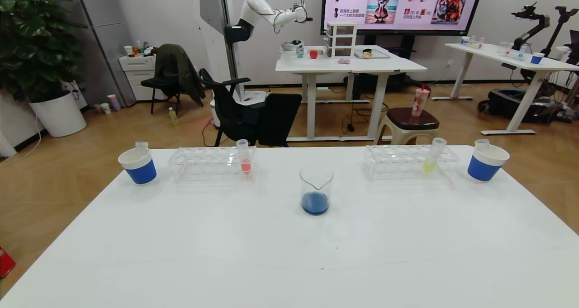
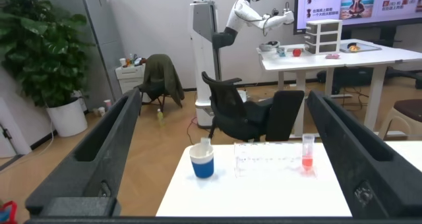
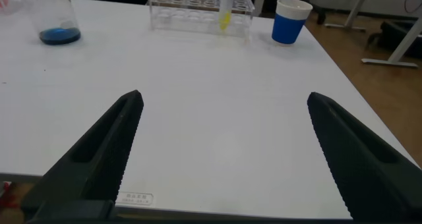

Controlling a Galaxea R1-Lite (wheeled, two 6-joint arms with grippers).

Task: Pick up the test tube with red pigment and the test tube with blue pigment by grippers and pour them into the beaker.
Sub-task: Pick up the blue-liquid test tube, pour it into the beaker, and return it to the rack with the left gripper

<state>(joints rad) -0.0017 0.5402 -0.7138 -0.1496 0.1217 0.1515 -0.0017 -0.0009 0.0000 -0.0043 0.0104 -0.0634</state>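
One beaker (image 1: 316, 190), standing upright at the middle of the white table (image 1: 289, 253); contents: a shallow pool of dark blue liquid at its bottom; spout on the near side of the rim.

Two clear tube racks. Left rack (image 1: 211, 163): one tube with salmon-pink liquid (image 1: 244, 158), upright, mouth upward, in a hole near the rack's right end. Right rack (image 1: 409, 162): one tube with yellow liquid (image 1: 433, 155), leaning slightly, mouth upward, toward the rack's right side.

Two blue-and-white paper cups. Left cup (image 1: 138, 165), just left of the left rack, holds one clear tube (image 1: 142, 145) with its rimmed mouth showing above the cup's edge; liquid inside cannot be told. Right cup (image 1: 487, 162), just right of the right rack, holds one clear tube (image 1: 481, 142), likewise only its mouth visible.

No tube on the table shows saturated red or bright blue liquid.

Two grippers, neither in the head view. Left gripper (image 2: 224, 165): jaws spread wide, holding nothing, facing the left cup and rack. Right gripper (image 3: 224, 158): jaws spread wide, holding nothing, low over bare table, facing the right rack.
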